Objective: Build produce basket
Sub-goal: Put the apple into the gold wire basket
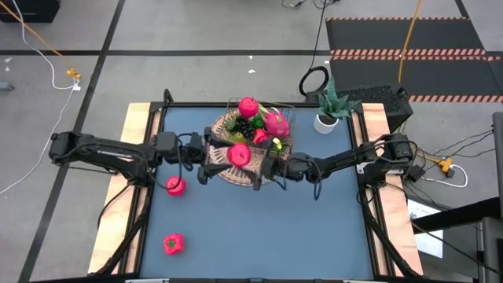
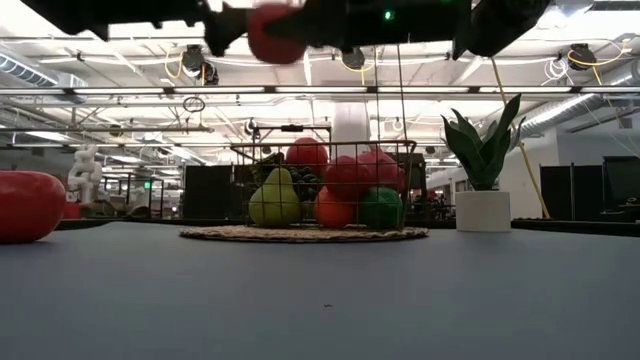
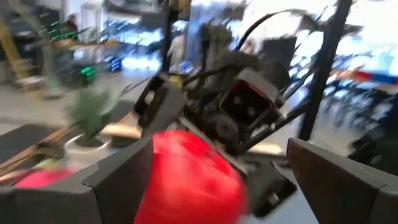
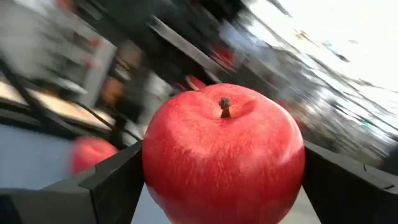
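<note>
I see the right claw [image 1: 253, 159] gripping a red apple [image 4: 224, 155] over the basket [image 1: 236, 174]; left claw [image 1: 220, 151] beside it, seemingly open, blurred.

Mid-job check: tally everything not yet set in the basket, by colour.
Red pieces loose on the table: 2
Red apple held in the right hand: 1
Green plant in its white pot: 1
Total: 4
</note>
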You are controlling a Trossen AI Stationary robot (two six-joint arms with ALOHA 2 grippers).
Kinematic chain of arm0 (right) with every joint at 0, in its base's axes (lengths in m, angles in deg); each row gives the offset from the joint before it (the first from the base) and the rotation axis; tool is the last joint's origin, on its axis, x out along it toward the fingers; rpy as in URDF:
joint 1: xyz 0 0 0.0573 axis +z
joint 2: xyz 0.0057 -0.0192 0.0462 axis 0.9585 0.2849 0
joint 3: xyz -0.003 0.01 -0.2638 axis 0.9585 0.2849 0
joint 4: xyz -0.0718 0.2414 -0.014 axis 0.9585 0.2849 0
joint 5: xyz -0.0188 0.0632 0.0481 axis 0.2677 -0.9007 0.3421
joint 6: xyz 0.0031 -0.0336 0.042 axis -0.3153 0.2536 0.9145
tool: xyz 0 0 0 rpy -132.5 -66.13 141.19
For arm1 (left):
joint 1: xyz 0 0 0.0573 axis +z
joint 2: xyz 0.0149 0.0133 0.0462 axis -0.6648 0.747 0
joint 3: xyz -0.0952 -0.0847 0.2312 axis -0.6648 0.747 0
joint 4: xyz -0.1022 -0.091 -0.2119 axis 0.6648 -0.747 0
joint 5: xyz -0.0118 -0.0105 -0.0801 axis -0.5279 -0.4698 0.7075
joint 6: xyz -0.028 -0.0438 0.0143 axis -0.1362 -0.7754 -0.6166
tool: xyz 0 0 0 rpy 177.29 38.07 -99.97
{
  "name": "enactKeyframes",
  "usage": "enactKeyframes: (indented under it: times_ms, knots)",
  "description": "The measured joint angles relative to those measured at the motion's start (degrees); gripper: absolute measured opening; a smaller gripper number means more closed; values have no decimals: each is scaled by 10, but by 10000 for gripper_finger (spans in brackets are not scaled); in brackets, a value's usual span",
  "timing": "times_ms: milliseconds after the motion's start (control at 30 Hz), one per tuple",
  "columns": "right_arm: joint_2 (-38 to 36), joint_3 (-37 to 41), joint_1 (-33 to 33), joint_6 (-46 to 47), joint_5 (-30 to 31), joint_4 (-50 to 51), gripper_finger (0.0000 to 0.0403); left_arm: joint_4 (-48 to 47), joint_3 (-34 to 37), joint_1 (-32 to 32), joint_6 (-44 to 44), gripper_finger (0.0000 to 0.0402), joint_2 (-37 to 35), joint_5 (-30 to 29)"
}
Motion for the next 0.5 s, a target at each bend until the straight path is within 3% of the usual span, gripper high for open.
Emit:
enactKeyframes:
  times_ms: [233, 333, 500]
  knots:
    - [-34, 1, -27, -2, 214, 73, 365, -205, 0, 9, -1, 365, -105, -210]
    - [-34, 1, -52, 48, 203, 103, 367, -228, 0, 9, -6, 359, -118, -229]
    - [-33, 2, -118, 194, 120, 206, 372, -225, 0, 9, -6, 356, -111, -230]
